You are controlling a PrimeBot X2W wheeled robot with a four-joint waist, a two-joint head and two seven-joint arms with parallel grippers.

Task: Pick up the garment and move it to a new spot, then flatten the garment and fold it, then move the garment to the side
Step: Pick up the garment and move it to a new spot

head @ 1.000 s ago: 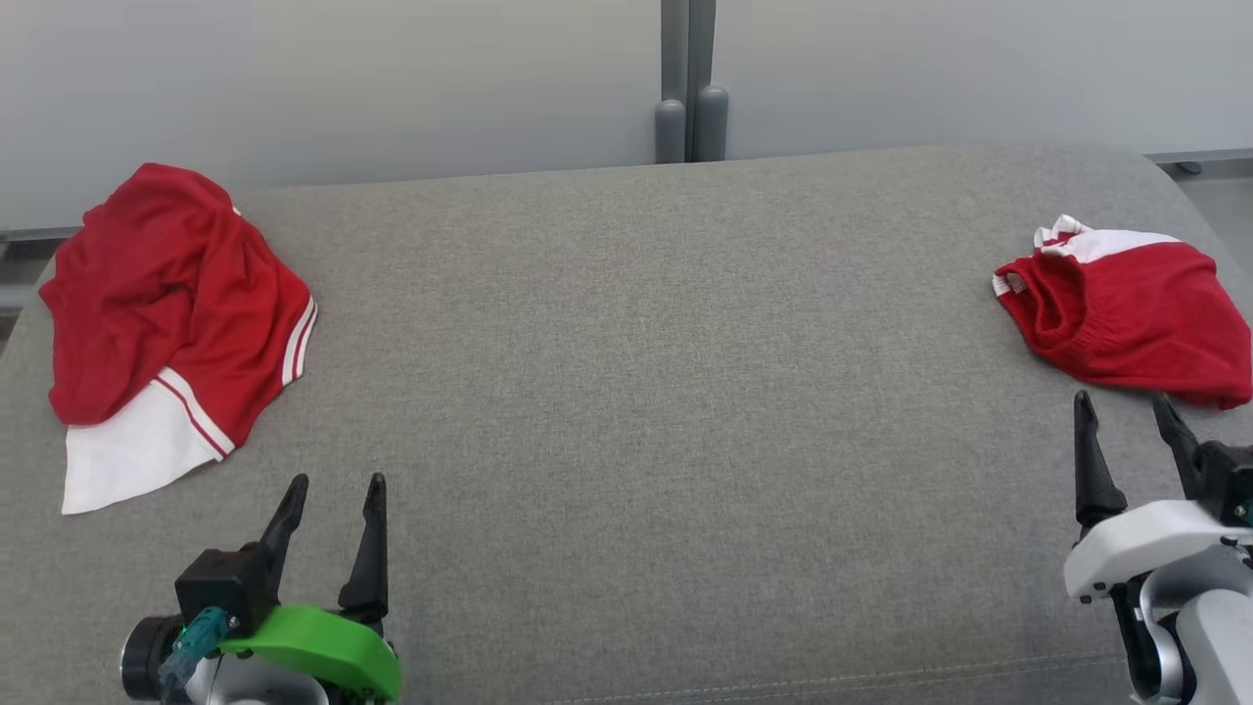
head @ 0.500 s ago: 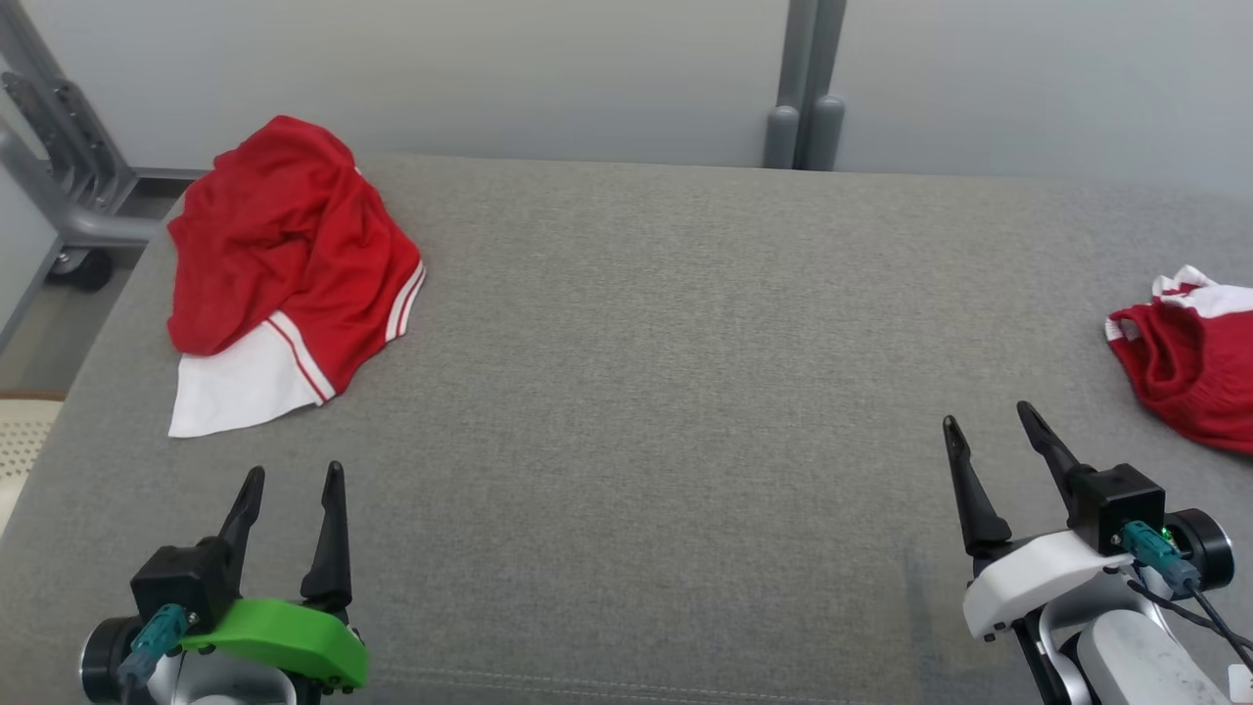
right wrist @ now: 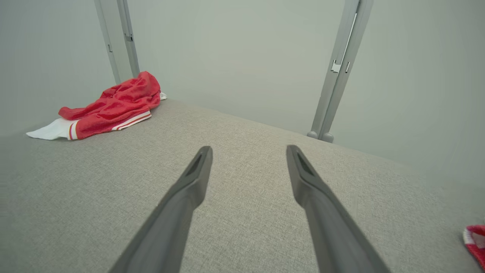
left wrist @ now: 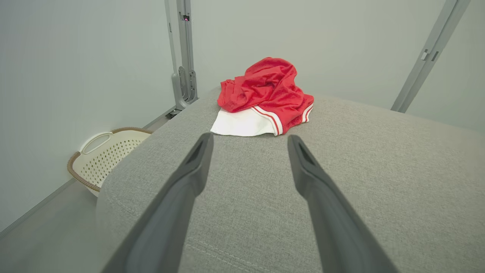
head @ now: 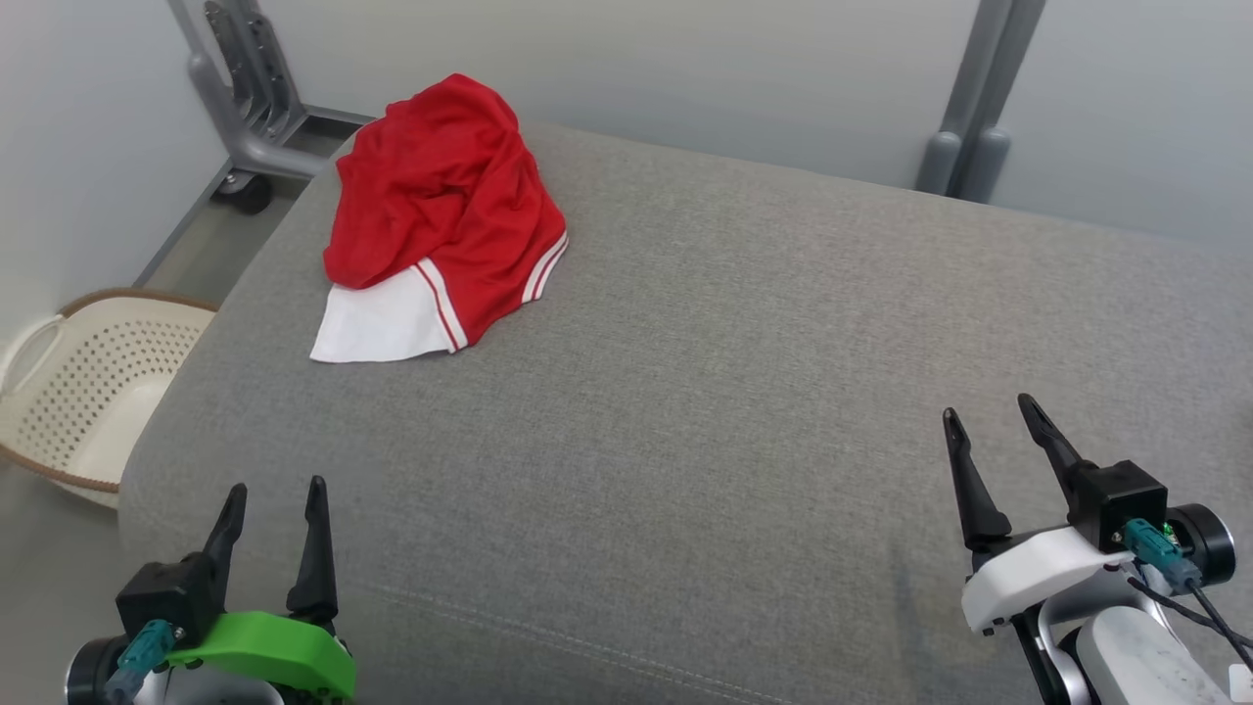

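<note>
At the far left corner of the grey cushion [head: 705, 392] lay the red garment [head: 440, 206], crumpled, with a white panel at its near edge. Over the cushion's near left corner the left hand [head: 276, 485] hovered, fingers spread wide and empty. Over its near right part the right hand [head: 986, 406] was likewise wide and empty. Beside the cushion's left end stood a pale basket [head: 69, 392].

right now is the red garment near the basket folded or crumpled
Crumpled, not folded. The red garment lies in a wrinkled heap on the grey cushion, its white panel poking out unevenly at one edge.
</note>
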